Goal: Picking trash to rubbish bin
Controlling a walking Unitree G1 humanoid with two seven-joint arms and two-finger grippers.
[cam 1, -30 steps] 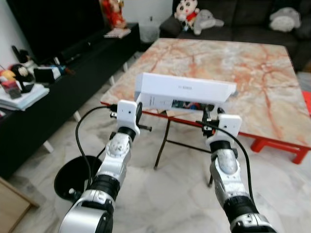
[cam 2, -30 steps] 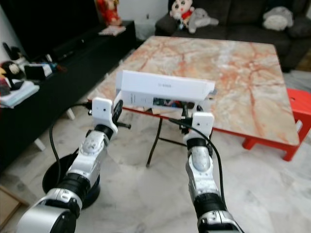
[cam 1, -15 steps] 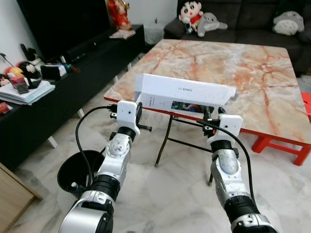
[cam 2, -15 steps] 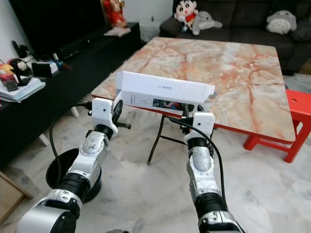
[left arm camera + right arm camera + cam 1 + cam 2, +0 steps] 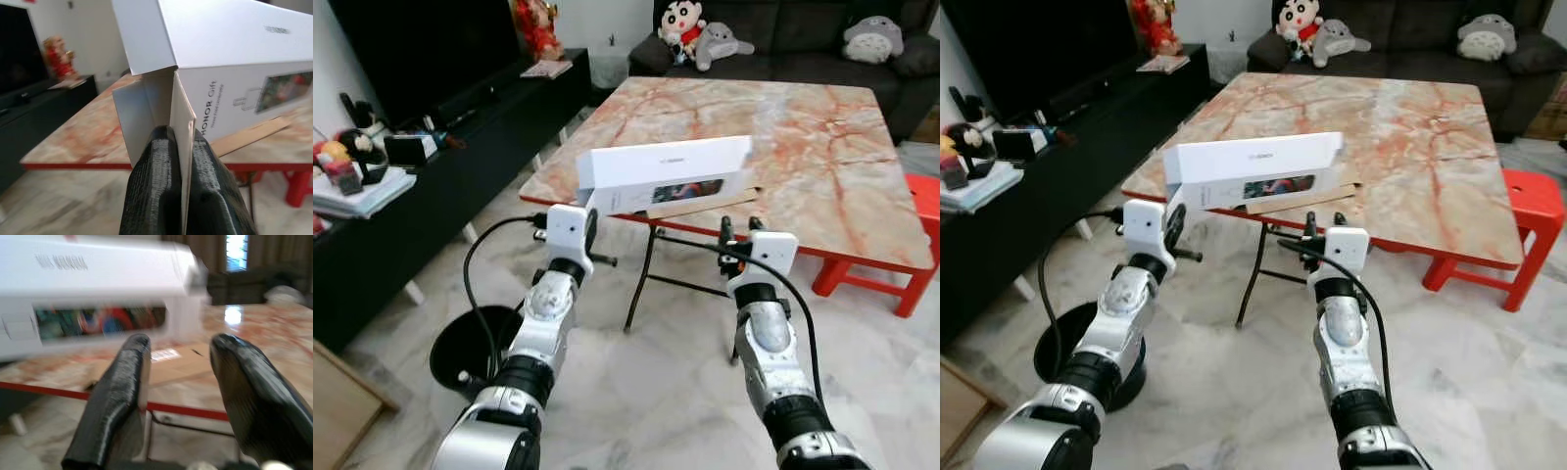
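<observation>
The left end effector [image 5: 181, 196] is pinching a flap at the end of the white box [image 5: 666, 174], both black fingers [image 5: 154, 191] pressed flat against the thin card with the flap sandwiched between them. That one grip is carrying the box, which is hanging in the air over the near edge of the marble tabletop [image 5: 803, 117], long side across the robot's front, its printed side panel facing back toward the robot. A strip of brown cardboard [image 5: 705, 207] is showing just under the box at the tabletop's edge; whether it is part of the box or lying on the marble, I cannot tell.

The right end effector [image 5: 178, 382] is sitting just below and short of the box's right end, its two fingers spread wide apart and touching nothing. The box is blurred in the right wrist view.

Down on the pale marble floor, to the robot's left and beside the left arm, the black rubbish bin [image 5: 470, 348] is standing with its mouth open upward. A dark low cabinet [image 5: 431, 186] is running along the left side, a red stool [image 5: 1528, 206] is sitting off the tabletop's right corner, and plush toys [image 5: 705, 34] are lining the dark sofa beyond.
</observation>
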